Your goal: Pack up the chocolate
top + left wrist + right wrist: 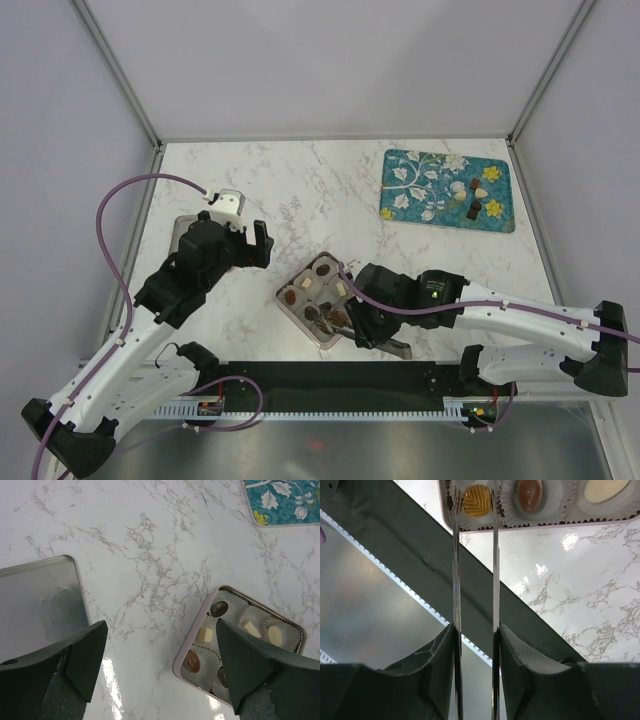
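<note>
A pink-rimmed tin [297,311] of pale paper cups holds several chocolates; it also shows in the left wrist view [190,647] and the right wrist view [545,526]. My right gripper [352,322] [475,630] is shut on metal tongs [456,570]. The tong tips flank a ridged golden chocolate [477,501] sitting in a cup at the tin's near corner. A mid brown chocolate [529,494] and a cream one [606,489] lie in neighbouring cups. A few chocolates [472,210] lie on the teal flowered mat [420,215]. My left gripper [256,245] [160,630] is open and empty, left of the tin.
The tin's grey lid [35,600] lies on the marble under my left arm [190,228]. A black rail [330,385] runs along the table's near edge, just below the tin. Frame posts stand at the back corners.
</note>
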`<action>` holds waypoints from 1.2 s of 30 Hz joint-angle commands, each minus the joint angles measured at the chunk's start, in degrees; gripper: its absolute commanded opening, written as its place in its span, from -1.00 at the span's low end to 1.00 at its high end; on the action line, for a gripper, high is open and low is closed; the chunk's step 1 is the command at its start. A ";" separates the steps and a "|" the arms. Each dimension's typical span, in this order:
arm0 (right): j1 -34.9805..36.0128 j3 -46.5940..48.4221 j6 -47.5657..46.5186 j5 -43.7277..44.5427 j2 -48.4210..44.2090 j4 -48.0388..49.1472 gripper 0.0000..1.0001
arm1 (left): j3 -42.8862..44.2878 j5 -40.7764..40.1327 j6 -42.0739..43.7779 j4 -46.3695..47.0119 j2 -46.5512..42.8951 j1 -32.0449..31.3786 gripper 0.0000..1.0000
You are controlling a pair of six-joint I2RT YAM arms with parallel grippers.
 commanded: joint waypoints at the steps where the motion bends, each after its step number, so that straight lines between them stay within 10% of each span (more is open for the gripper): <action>1: 0.55 1.21 0.74 1.75 -0.21 1.50 -0.09 | 0.90 -1.07 -0.47 1.05 -0.15 -0.01 0.94; 21: -0.50 21.32 -2.76 14.31 2.95 -5.70 -0.13 | 0.90 -1.16 -0.47 1.05 -1.20 -0.01 0.94; 36: -37.05 39.96 -20.97 16.60 32.64 12.57 -0.12 | 1.08 1.13 -1.00 1.14 -1.90 -0.01 0.94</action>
